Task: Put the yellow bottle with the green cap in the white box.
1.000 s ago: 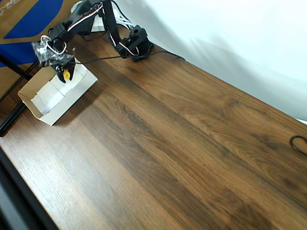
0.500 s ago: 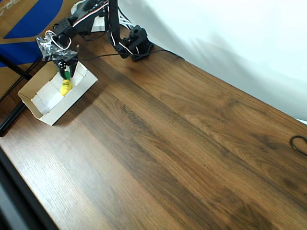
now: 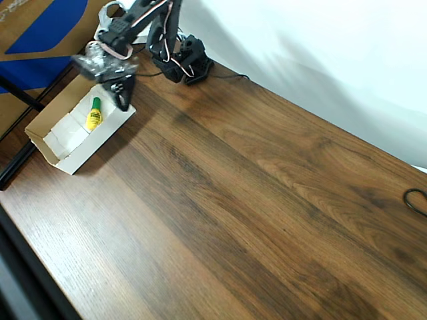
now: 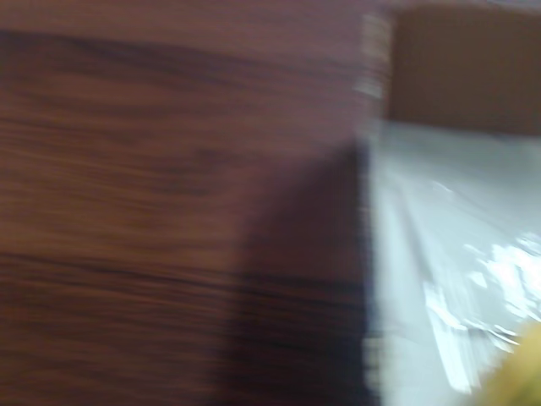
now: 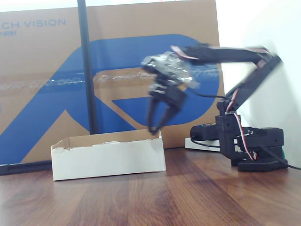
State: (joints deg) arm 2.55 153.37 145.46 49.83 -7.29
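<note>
1. A yellow bottle with a green cap (image 3: 94, 113) lies on its side inside the white box (image 3: 60, 148), near the box's far end in the overhead view.
2. The black end effector (image 5: 159, 118) hangs above the box's right end in the fixed view, its fingers shut and holding nothing.
3. The box sits on a wooden bench (image 3: 253, 200), in front of a brown-and-blue cardboard sheet (image 5: 42, 75).

Yellow bottle (image 3: 93, 120), green cap; white box (image 3: 63, 143); black hand (image 3: 123, 95).
</note>
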